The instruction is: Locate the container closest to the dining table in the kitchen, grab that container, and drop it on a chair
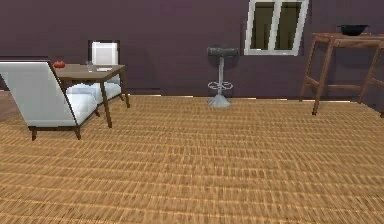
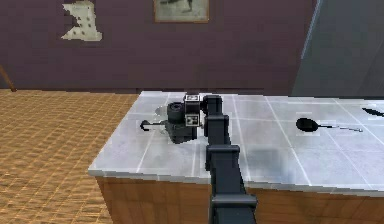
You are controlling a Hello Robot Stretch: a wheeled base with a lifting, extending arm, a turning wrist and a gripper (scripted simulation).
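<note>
Where the arm [image 2: 222,165] ends, a dark blob [image 2: 176,108] sits at the jaws (held? cannot tell).

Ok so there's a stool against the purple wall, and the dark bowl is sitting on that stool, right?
No. The stool does stand against the purple wall, but the dark bowl sits on the wooden side table at the forward view's right, not on the stool.

Arm [image 2: 228,170] stretches from the bottom edge, just right of centre, reaching to mid-frame. The gripper [image 2: 153,126] sits left of its tip, thin fingers [image 2: 150,124] pointing left.
</note>
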